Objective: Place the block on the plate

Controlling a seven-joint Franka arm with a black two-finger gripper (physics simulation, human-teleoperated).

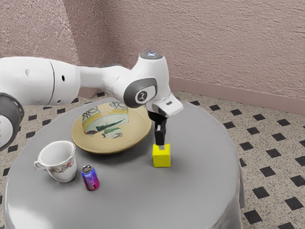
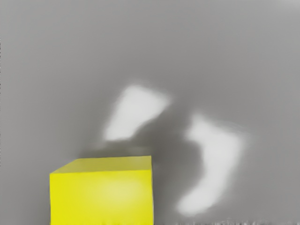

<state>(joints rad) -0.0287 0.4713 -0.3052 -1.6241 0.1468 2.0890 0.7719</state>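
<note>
In the exterior view my gripper (image 1: 160,145) points down at the yellow block (image 1: 162,158), its tip overlapping the block's top face. How far apart the two sides of the gripper stand is hidden from this angle. The block is upright, over the table to the exterior view's right of the large tan plate (image 1: 139,133), apart from it. The plate has a painted green and yellow pattern in its middle. The wrist view has the yellow block (image 2: 101,197) large at its lower edge, close under my hand.
A white flowered cup (image 1: 57,161) and a blue and pink can (image 1: 89,178) stand on the grey round table (image 1: 138,205), toward the exterior view's left. The cup is close to the plate's rim. The arm reaches over the plate's far side.
</note>
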